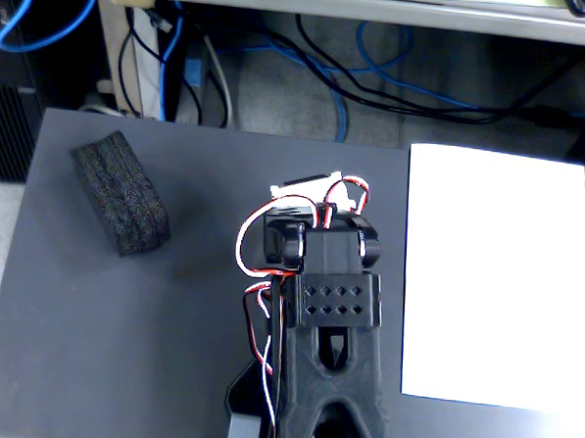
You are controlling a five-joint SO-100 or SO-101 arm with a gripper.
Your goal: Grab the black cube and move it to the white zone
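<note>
The black arm (331,319) is seen from above in the fixed view, folded over itself near the bottom centre of the dark grey mat (89,365), with red, white and black wires looped around its upper joints. The gripper is hidden beneath the arm's body, so whether the jaws are parted or closed cannot be told. The black cube (120,192) lies on the mat toward its upper left corner, well apart from the arm and untouched. The white zone (495,279) is laid at the right, its left edge just beside the arm. Beyond the mat, blue and black cables (359,75) are strewn over a grey floor, and what is probably a desk edge runs along the top.
</note>
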